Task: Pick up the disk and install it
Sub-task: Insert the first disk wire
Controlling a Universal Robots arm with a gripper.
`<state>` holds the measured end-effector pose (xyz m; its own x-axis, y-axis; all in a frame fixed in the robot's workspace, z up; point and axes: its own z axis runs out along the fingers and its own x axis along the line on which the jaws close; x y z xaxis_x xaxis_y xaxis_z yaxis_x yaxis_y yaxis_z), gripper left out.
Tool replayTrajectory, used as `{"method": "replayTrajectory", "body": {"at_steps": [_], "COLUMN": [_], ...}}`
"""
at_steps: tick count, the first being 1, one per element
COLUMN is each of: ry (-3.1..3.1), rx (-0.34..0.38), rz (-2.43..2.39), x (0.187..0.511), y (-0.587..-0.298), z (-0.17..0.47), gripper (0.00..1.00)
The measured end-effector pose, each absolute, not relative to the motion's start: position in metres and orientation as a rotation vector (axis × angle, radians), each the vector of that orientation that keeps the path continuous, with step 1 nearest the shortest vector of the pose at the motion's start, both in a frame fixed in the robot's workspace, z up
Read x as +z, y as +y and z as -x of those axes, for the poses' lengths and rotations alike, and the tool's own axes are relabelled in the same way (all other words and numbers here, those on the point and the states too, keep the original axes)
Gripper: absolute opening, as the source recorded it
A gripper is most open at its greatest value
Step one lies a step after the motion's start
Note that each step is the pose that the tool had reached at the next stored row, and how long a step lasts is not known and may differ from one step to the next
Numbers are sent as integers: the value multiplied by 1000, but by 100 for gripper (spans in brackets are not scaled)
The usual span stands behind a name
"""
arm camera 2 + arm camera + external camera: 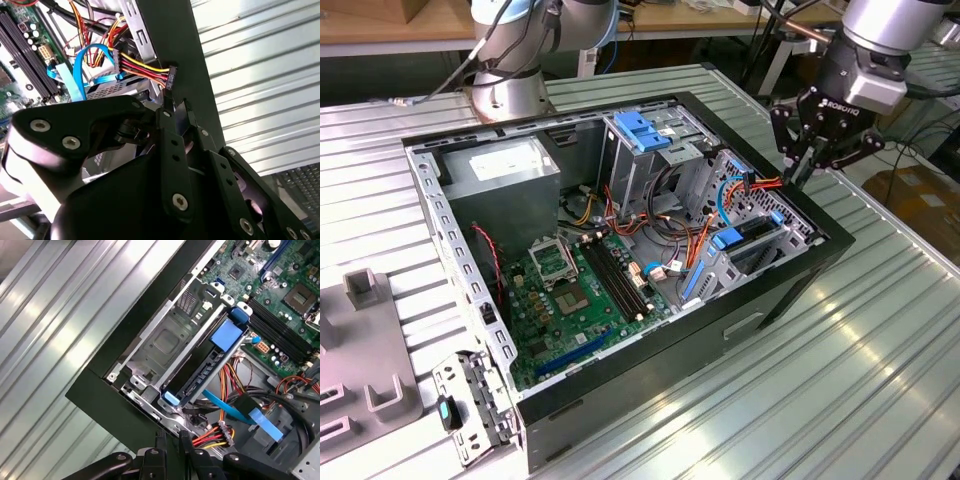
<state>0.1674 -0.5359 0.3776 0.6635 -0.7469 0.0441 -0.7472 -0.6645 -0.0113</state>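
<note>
- One black two-fingered tool (798, 172) is held over the rim of the open black computer case (760, 300) — fingers drawn close together, with nothing seen between them.
- The disk (200, 372) — a flat metal hard drive with blue plastic carrier edges — is seen edgewise inside the case's grey metal drive cage (160, 347), near the tool.
- It is judged stiff, dense and shock-sensitive; it is best taken by the carrier edges.

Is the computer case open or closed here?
Open: the computer case has no side panel on, leaving the motherboard and drive cage exposed.
</note>
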Motion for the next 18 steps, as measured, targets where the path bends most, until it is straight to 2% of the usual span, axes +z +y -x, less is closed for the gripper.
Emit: {"method": "replayTrajectory", "body": {"at_steps": [8, 9, 18], "ry": [-1019, -996, -910], "rx": [70, 70, 74], "rz": [-2969, -2977, -3006], "x": [375, 375, 369], "y": [-535, -535, -525], "z": [-167, -167, -169], "gripper": [26, 32, 32]}}
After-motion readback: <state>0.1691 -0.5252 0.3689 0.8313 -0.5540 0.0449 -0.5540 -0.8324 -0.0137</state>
